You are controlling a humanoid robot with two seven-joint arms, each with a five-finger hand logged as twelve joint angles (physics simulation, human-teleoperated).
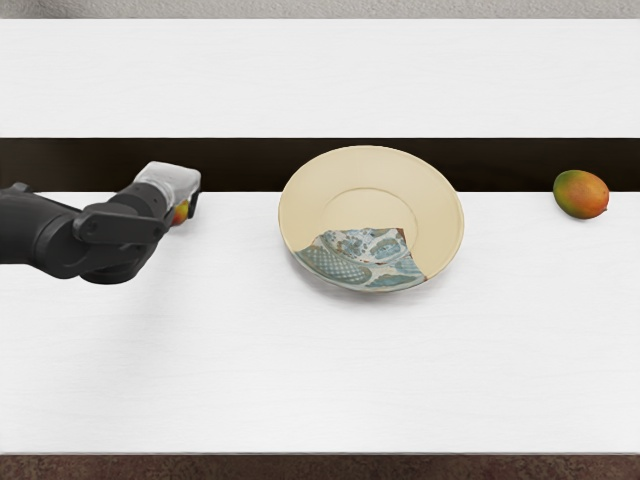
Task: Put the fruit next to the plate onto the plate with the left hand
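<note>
My left arm (70,240) comes in from the left edge, and its hand (168,190) sits over a small fruit (181,211) near the table's far edge. Only a red-orange sliver of that fruit shows under the hand, so I cannot see whether it is grasped. The cream plate (340,180), with a blue patterned patch at its front, lies at the table's middle, to the right of the hand and apart from it. A second fruit, a red-green mango (581,193), lies on the table to the right of the plate.
A dark gap (80,160) runs between this white table and a second white surface (320,80) behind it. The table's front edge (320,455) runs along the bottom of the view.
</note>
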